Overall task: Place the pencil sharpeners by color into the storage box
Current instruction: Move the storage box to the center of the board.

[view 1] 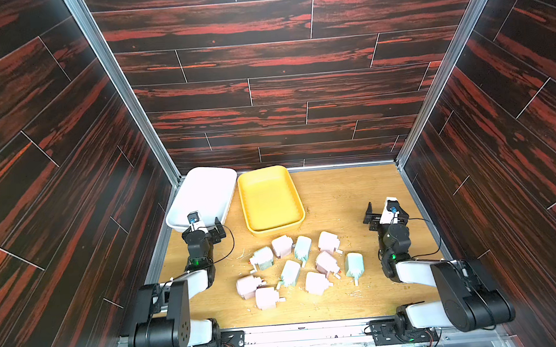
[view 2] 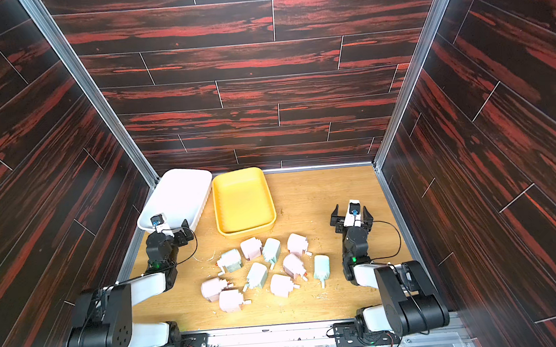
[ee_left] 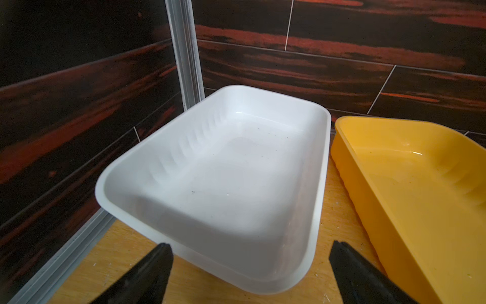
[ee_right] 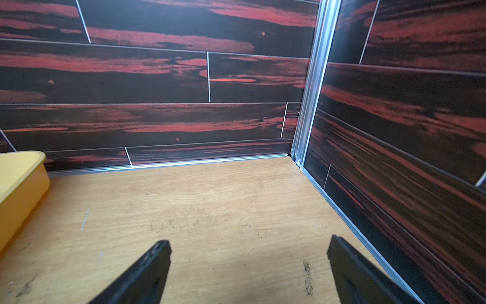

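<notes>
Several pencil sharpeners lie loose in the middle of the wooden table in both top views. Some are pale pink (view 1: 328,241) (view 2: 296,243) and some pale mint (view 1: 302,248) (view 2: 321,266). Two open storage boxes sit at the back left with nothing in them, one white (view 1: 204,193) (ee_left: 236,171) and one yellow (view 1: 268,198) (ee_left: 420,197). My left gripper (view 1: 203,223) (ee_left: 249,244) is open at the white box's near corner, holding nothing. Right of the sharpeners, my right gripper (view 1: 386,208) (ee_right: 248,239) stands open over bare wood.
Dark wood-patterned walls (view 1: 263,81) with aluminium corner posts (view 1: 120,91) enclose the table on three sides. The white box sits tight in the back left corner. The yellow box's corner (ee_right: 21,179) shows in the right wrist view. Small shavings dot the wood.
</notes>
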Robot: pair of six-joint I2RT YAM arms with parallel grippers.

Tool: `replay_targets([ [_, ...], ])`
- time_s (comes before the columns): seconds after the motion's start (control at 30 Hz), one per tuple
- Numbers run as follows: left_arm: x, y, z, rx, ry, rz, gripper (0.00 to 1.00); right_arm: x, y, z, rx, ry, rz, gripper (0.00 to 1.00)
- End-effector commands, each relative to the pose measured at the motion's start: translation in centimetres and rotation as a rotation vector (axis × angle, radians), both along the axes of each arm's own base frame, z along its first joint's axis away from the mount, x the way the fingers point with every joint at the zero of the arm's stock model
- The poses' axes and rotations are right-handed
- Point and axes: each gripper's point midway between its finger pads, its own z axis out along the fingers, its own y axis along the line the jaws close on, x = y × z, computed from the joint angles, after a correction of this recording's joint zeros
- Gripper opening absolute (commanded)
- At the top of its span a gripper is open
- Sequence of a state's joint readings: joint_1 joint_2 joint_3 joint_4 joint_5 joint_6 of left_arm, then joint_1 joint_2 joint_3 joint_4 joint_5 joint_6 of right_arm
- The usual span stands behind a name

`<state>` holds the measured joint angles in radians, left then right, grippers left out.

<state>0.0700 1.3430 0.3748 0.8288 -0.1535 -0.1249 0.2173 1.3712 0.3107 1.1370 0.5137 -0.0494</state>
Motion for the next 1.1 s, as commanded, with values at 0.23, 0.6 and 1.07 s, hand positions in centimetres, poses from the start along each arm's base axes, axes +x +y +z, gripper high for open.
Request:
replay_targets([
  [0.23,-1.9,0.2,5.3,-0.234,0.039,0.145,1.00,2.2,8.3,1.2,0.246,0.223,0.275,0.98],
  [0.6,0.5,-5.3,1.2,-0.411,0.426,0.044,1.00,2.9,16.9,-1.7,0.395,0.543,0.597,0.97],
  [1.07,1.8,-6.8,-1.0,-0.377,0.546,-0.004,1.00,6.4,26.7,-6.4,0.287,0.669,0.469,0.87],
])
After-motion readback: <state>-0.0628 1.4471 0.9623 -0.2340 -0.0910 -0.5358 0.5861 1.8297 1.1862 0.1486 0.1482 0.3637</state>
